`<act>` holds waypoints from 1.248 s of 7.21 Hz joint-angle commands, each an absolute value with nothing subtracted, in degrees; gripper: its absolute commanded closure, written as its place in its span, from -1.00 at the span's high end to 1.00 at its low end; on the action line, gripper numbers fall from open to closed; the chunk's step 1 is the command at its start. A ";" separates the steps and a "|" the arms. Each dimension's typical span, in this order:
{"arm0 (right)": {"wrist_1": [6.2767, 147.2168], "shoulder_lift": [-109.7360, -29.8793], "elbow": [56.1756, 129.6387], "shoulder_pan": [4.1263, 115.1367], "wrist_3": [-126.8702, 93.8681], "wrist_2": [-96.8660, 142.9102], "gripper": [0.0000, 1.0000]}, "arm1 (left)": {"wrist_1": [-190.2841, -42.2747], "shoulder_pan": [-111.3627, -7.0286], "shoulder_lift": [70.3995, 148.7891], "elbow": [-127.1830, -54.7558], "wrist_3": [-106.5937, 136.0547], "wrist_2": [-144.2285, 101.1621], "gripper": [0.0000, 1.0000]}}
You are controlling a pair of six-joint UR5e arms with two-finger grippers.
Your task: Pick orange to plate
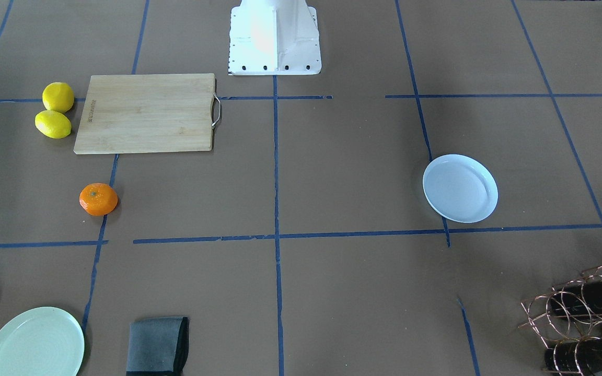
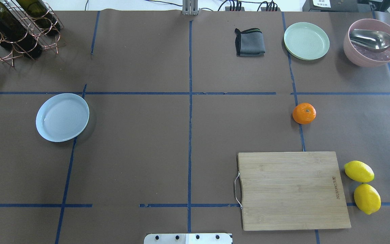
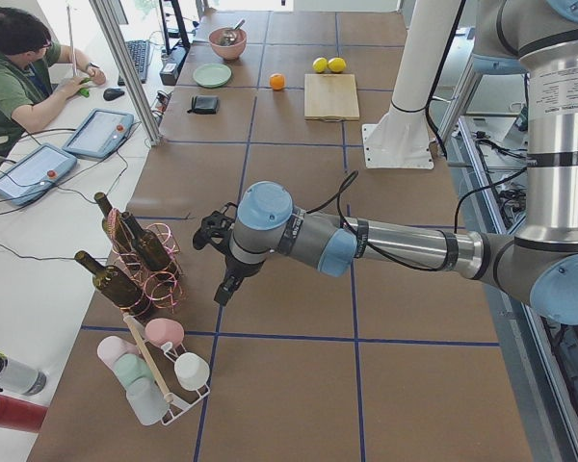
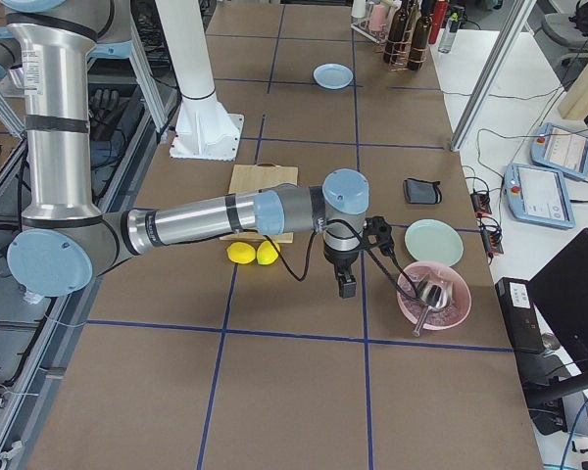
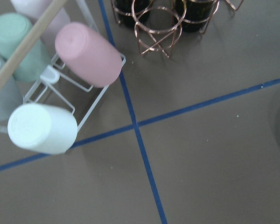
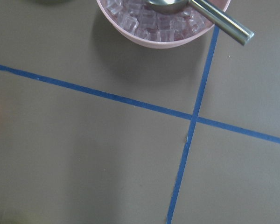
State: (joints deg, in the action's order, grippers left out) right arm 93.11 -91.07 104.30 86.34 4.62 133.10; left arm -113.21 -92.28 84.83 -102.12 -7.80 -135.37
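Note:
The orange [image 1: 98, 199] [image 2: 304, 113] lies alone on the brown table, on a blue tape line beyond the cutting board; it is small and far off in the exterior left view [image 3: 276, 82]. The pale bluish-white plate [image 1: 460, 188] [image 2: 62, 117] [image 4: 332, 75] sits empty on the opposite half of the table. My left gripper [image 3: 226, 286] hangs over the table's end by the bottle rack, far from the orange. My right gripper [image 4: 345, 284] hangs near the pink bowl. Neither gripper appears in the overhead or front views, so I cannot tell whether they are open or shut.
A wooden cutting board [image 2: 293, 189] with two lemons [image 2: 362, 183] beside it lies near the robot base. A pale green plate [image 2: 306, 40], folded grey cloth [image 2: 250, 42], and pink bowl of ice with a spoon [image 2: 372, 44] line the far edge. A bottle rack [image 2: 12, 27] and cup rack [image 5: 60, 93] stand at the left end.

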 commanded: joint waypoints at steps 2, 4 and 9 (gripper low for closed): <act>90.10 -90.96 102.83 86.31 2.46 134.65 1.00 | -129.78 -89.41 85.34 -98.18 3.75 -136.14 1.00; 88.69 -90.97 103.09 86.40 2.46 136.13 1.00 | -139.35 -80.21 84.82 -97.30 12.34 -135.97 1.00; 88.59 -91.67 102.75 86.40 2.46 137.02 1.00 | -141.77 -53.83 84.64 -97.03 50.13 -111.57 0.92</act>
